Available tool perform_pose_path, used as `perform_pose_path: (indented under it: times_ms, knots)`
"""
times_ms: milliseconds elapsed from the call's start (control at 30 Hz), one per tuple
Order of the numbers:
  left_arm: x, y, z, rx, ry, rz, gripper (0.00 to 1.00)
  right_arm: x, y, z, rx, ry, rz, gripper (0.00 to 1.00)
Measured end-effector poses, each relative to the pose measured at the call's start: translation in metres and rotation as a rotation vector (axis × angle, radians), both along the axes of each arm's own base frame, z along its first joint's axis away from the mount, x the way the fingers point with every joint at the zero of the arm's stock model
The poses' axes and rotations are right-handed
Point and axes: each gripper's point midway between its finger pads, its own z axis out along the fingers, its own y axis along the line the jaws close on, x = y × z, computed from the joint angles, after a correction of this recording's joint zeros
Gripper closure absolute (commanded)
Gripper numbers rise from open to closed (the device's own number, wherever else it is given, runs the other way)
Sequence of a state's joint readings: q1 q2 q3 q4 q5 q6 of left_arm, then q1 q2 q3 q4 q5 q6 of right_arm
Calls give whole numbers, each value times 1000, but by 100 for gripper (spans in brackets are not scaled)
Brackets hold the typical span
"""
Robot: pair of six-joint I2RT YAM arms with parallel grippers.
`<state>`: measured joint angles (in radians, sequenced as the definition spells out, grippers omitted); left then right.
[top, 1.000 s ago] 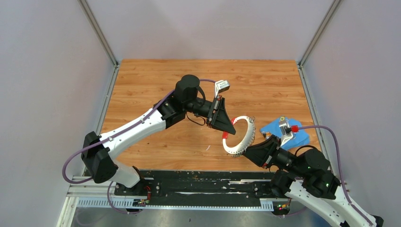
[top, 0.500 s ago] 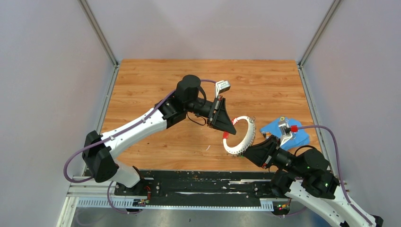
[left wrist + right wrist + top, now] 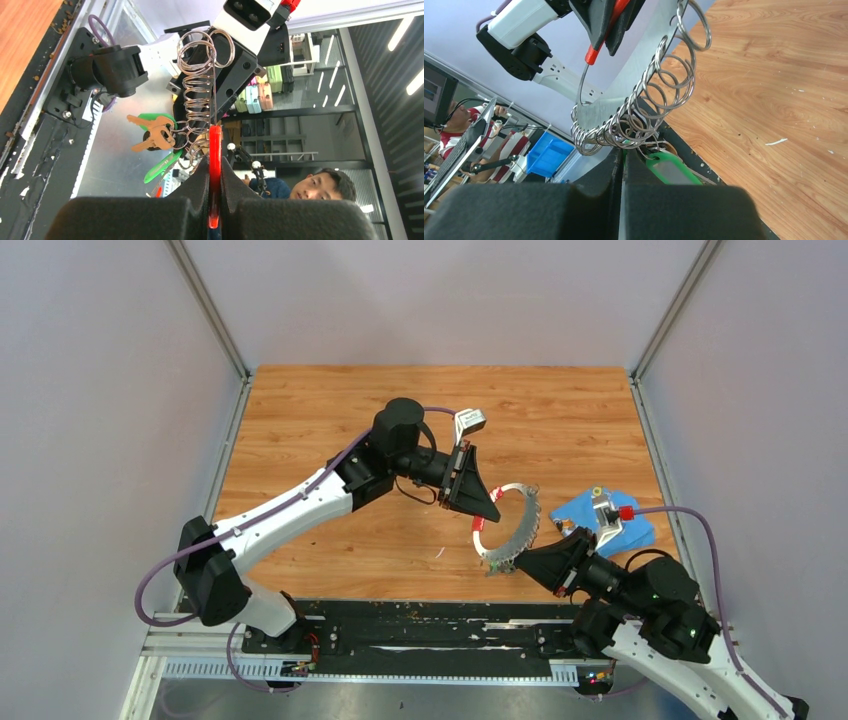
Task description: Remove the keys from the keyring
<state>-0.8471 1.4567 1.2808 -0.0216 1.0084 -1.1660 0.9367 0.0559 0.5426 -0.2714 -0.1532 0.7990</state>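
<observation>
The keyring [image 3: 531, 521] hangs above the counter [image 3: 300, 420] between both arms: the left tool [image 3: 489, 513] is clamped on its red sleeve [image 3: 215, 150], the right tool [image 3: 621, 152] closed at the low arc, apparently pinching one of the green keys [image 3: 155, 135]. The thin wire looks light, springy and slippery where bare, so the sleeve is the sure hold, and each key's flat head the place to pull

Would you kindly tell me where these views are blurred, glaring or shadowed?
Top external: evenly lit, sharp, no glare. Left wrist: left end effector blurred up close, keys sharp, ceiling lights glaring. Right wrist: right end effector blurred, keyring crisp.
</observation>
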Motion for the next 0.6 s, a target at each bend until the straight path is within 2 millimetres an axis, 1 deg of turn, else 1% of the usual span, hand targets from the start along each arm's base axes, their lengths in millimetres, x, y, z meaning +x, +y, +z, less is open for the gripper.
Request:
perform_pose_path:
  times_ms: [167, 300, 600]
  knots:
    - [11, 2, -2, 5, -3, 40, 100, 3, -3, -5, -24, 20, -24, 99]
    - [23, 9, -7, 15, -3, 97, 100, 7, -6, -6, -44, 38, -56, 99]
    - [32, 18, -30, 62, 24, 168, 100, 21, -21, -16, -130, 90, -167, 99]
